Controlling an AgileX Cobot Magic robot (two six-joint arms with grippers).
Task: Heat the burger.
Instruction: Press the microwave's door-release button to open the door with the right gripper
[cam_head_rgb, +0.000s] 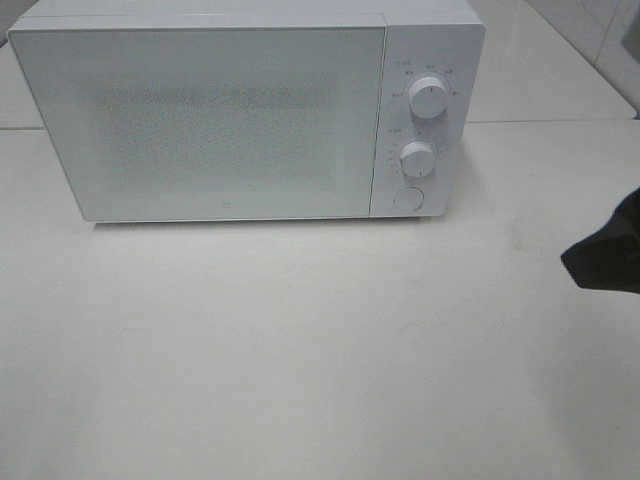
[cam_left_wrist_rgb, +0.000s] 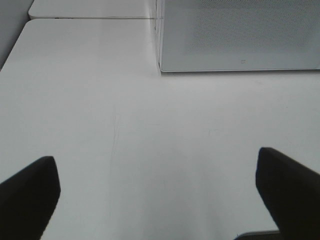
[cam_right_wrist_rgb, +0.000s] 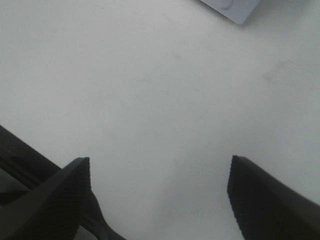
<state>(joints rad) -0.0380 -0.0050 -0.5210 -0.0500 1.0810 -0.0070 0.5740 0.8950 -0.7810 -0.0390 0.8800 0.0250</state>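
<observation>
Exterior high view: a white microwave (cam_head_rgb: 230, 120) stands at the back of a pale surface (cam_head_rgb: 300, 350); no food is on show.
Left jaws: seen only in the left wrist view, spread wide with nothing between them, held low over bare surface short of the microwave's left front corner; probably parked clear so the door can swing.
Door (cam_head_rgb: 200, 120): shut flush, with a speckled frosted panel that hides the inside.
Burger: not visible in any view; whether it sits behind the door or off frame cannot be told.
Upper dial (cam_head_rgb: 430, 97): on the control strip right of the door, pointer near upright; its markings are too small to read.
Lower dial (cam_head_rgb: 418, 158): directly below the upper one, its setting also unreadable.
Round button (cam_head_rgb: 408, 198): lowest control, likely the door release.
Right arm (cam_head_rgb: 608, 255): only a dark tip shows at the right edge, well apart from the controls.
Right jaws: in the right wrist view parted and empty above bare surface, the microwave's corner beyond them; they look placed ready for the controls side.
Obstructions: nothing lies on the surface between either arm and the microwave; the closed door is the only barrier.
</observation>
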